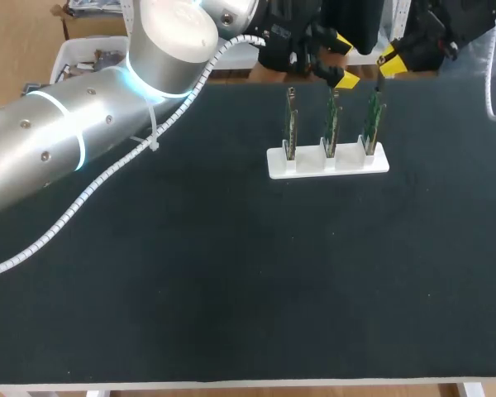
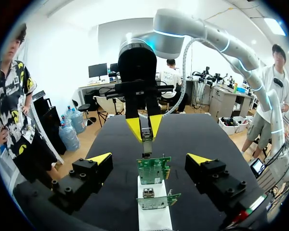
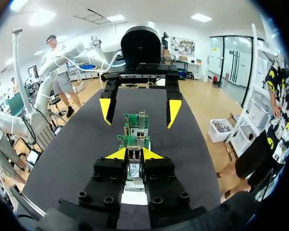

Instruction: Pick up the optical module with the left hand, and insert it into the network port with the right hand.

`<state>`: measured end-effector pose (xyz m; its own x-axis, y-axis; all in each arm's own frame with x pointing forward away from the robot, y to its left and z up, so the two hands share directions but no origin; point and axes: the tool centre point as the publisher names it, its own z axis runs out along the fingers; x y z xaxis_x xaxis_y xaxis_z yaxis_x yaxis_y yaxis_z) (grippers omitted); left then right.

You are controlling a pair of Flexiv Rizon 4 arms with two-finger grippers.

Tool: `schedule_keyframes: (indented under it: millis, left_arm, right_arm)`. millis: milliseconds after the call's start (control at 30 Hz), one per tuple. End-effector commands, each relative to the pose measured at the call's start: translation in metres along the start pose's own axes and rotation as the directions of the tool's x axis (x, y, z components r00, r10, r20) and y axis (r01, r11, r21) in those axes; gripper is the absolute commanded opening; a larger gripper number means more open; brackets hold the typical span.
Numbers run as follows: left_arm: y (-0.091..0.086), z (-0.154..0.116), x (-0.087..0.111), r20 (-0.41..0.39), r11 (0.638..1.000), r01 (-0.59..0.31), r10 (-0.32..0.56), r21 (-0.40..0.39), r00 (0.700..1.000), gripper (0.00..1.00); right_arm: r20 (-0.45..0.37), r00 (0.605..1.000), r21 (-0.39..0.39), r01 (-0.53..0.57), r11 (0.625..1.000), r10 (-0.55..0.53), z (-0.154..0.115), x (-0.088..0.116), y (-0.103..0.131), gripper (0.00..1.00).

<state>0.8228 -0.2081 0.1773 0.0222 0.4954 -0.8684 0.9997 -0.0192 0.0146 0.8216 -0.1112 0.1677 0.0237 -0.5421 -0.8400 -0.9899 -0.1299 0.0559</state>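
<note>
**Optical module**: held upright in the right gripper, whose yellow tips are closed on it from two sides. It hangs directly over the top edge of the end board. That board is the one nearest the right arm in a row of three green boards standing on edge in a white holder, toward the far edge of the table. The module's long axis is vertical, lower end toward the board. Judged, the coming move is a straight push down along that axis, and it depends on the module staying in line with the board's thin edge.

**Left gripper**: fingers wide apart, empty. It faces the right gripper along the row from the opposite end and touches nothing that shows. The right arm is the nearer, and the only one in contact.

**Not established:** the network port on the end board is hidden, by the right gripper's own body in its wrist view and by the nearer boards in the left wrist view. Whether the module's tip touches or has entered the port cannot be told. In the head view the module is too dark to make out.
</note>
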Motion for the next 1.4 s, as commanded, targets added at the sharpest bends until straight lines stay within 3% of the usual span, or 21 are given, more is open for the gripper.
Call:
schedule_keyframes:
  millis: [33, 1400]
  left_arm:
    - [-0.0025, -0.0003, 0.0006, 0.001, 1.000, -0.001, 0.001, -0.006, 1.000, 1.00]
    - [-0.0025, -0.0003, 0.0006, 0.001, 1.000, -0.001, 0.001, -0.006, 1.000, 1.00]
  right_arm:
    - [0.013, 1.000, -0.352, 0.003, 0.936, 0.002, 0.0001, 0.0045, -0.0084, 0.00]
    - [0.087, 0.996, -0.290, 0.010, 0.957, 0.016, -0.0021, 0.0057, -0.0053, 0.00]
